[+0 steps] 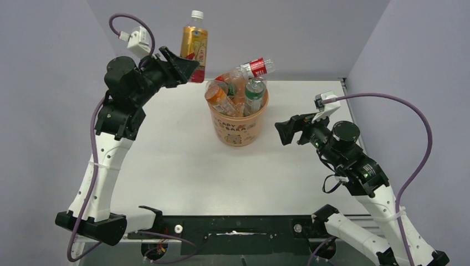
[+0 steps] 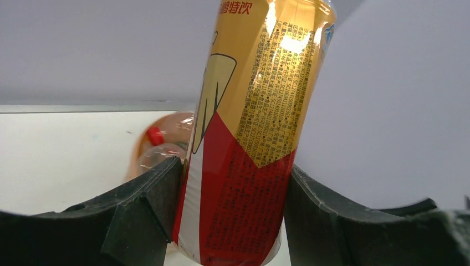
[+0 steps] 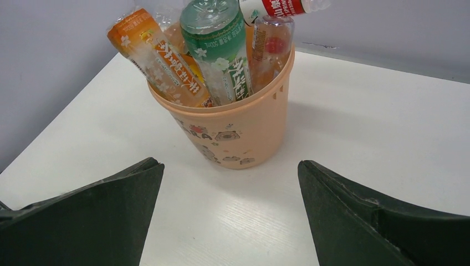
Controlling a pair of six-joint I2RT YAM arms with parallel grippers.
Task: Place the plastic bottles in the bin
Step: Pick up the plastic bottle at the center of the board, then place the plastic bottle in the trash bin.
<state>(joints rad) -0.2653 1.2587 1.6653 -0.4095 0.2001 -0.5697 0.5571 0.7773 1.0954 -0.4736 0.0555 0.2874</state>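
A gold and red plastic bottle (image 1: pixel 194 47) with a white cap hangs upright in the air, left of and above the bin (image 1: pixel 238 128). My left gripper (image 1: pixel 190 70) is shut on its lower body; in the left wrist view both black fingers press the bottle (image 2: pixel 249 138) from either side. The pale-orange bin (image 3: pixel 244 130) stands mid-table, packed with several bottles: an orange one (image 3: pixel 161 61), a green one (image 3: pixel 219 50) and a clear red-labelled one (image 1: pixel 256 67) lying across the top. My right gripper (image 1: pixel 284 130) hovers open just right of the bin, nothing between its fingers.
Grey walls close in the white table (image 1: pixel 166 160) at the back and both sides. A dark rail (image 1: pixel 233 227) with both arm bases runs along the near edge. Purple cables loop off each wrist.
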